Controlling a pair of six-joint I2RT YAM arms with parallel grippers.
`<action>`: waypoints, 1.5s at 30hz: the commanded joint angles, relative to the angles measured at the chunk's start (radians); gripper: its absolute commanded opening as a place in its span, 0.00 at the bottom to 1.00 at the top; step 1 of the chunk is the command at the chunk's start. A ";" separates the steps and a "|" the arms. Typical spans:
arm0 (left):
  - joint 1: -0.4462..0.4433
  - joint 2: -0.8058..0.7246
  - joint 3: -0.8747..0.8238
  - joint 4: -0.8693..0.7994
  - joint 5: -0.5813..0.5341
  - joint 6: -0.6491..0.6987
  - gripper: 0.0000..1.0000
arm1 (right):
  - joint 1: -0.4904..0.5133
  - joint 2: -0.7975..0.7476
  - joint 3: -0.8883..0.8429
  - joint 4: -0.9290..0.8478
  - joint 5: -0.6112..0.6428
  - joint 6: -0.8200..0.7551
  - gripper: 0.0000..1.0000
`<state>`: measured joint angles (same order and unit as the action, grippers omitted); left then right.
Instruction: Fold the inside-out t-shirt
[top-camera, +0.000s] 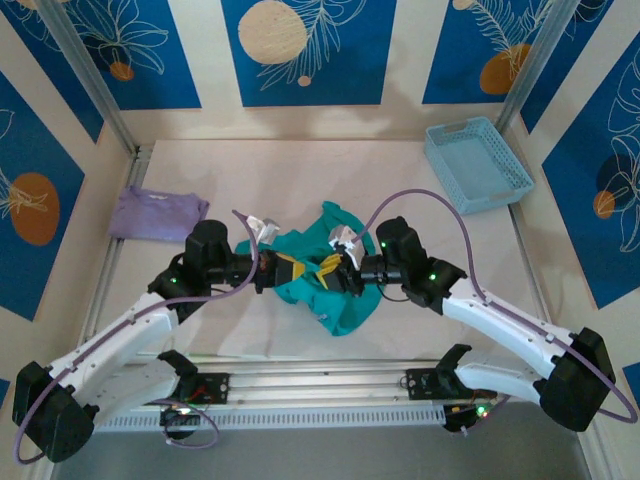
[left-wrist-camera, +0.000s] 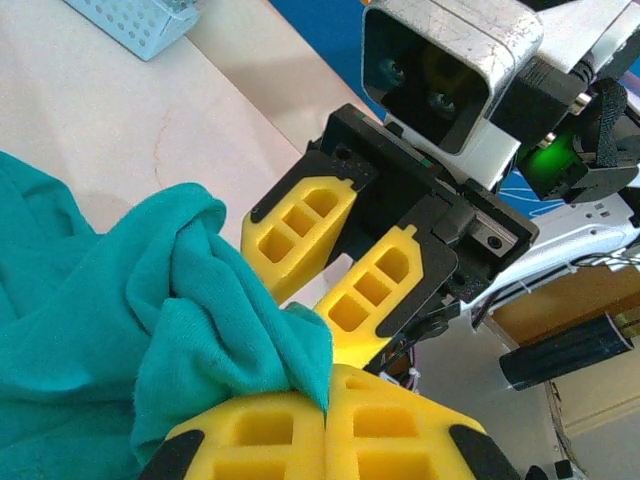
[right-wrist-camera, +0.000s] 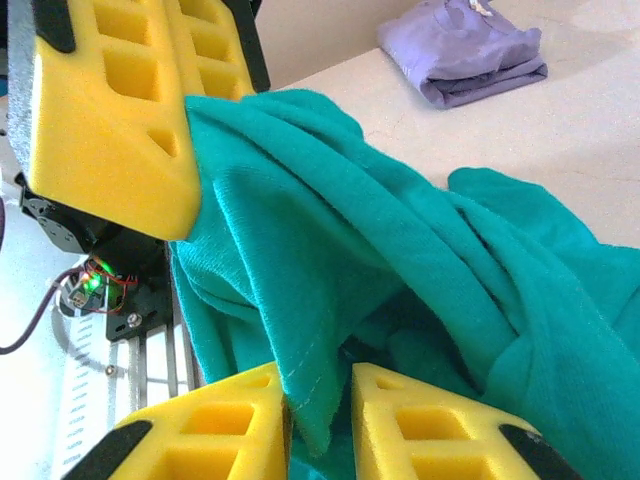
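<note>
Teal t-shirt (top-camera: 335, 290) lying bunched at table (top-camera: 300, 170) centre; left gripper (left-wrist-camera: 327, 385) clamping a fold, right gripper (right-wrist-camera: 318, 392) facing it, jaws straddling a hem, grip unclear; lavender garment (top-camera: 155, 212) lying far-left, blue basket (top-camera: 477, 165) far-right.

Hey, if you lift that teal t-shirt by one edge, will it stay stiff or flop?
Likely floppy: the t-shirt drapes in deep folds from the left tool pinching it. Probably light, since that one pinch holds a bunch up. Pushed, it would likely wrinkle on the table rather than slide flat.
</note>
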<state>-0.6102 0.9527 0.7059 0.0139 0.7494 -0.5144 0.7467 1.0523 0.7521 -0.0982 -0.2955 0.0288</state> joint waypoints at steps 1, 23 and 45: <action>0.012 0.006 0.027 -0.002 -0.004 0.025 0.00 | 0.006 -0.023 0.032 -0.003 -0.015 -0.010 0.14; -0.055 -0.219 -0.003 -0.163 -0.436 0.198 0.67 | -0.066 0.125 0.332 -0.158 -0.320 0.330 0.00; -0.129 -0.055 -0.031 0.100 -0.415 0.192 0.00 | -0.096 -0.051 0.093 -0.255 0.138 0.480 0.52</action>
<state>-0.7372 0.9081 0.6865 0.0502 0.3347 -0.3080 0.6289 1.0008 0.8963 -0.3313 -0.2745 0.4706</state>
